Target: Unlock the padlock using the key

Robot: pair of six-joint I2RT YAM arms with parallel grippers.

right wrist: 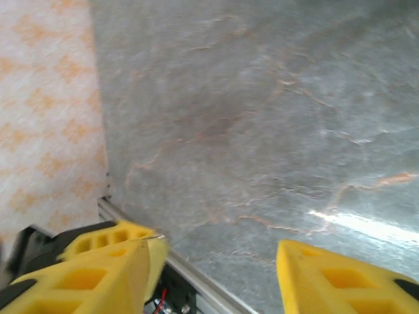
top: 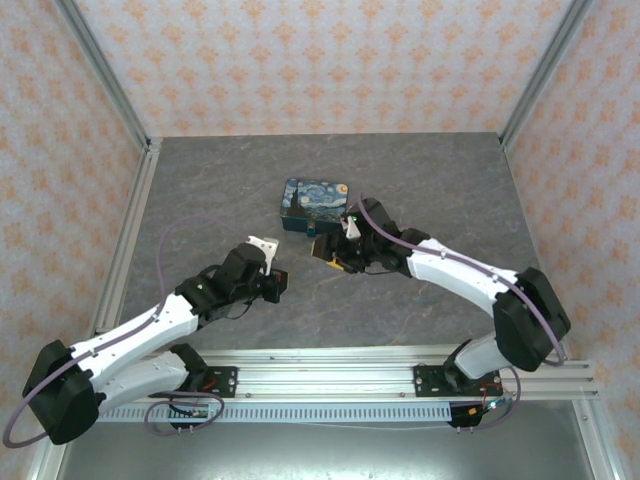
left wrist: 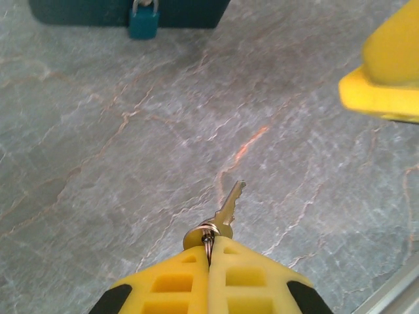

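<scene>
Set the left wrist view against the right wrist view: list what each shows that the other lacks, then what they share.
Left wrist: the shut left gripper pinching the key at its ring end, and the teal padlock hanging on the dark box. Right wrist: the right gripper, jaws open around nothing, the patterned wall and a metal rail. Shared: the grey marbled table and yellow fingers.

1. Painted box (top: 315, 205), blue-and-yellow starry night, just above centre of top view, flat on table.
2. Table (top: 450, 170): grey marbled top, faint orange veins.
3. Wallpaper (top: 300, 60): pale peach floral, upper frame and both sides.
4. Aluminium rail (top: 330, 378) across bottom.
</scene>
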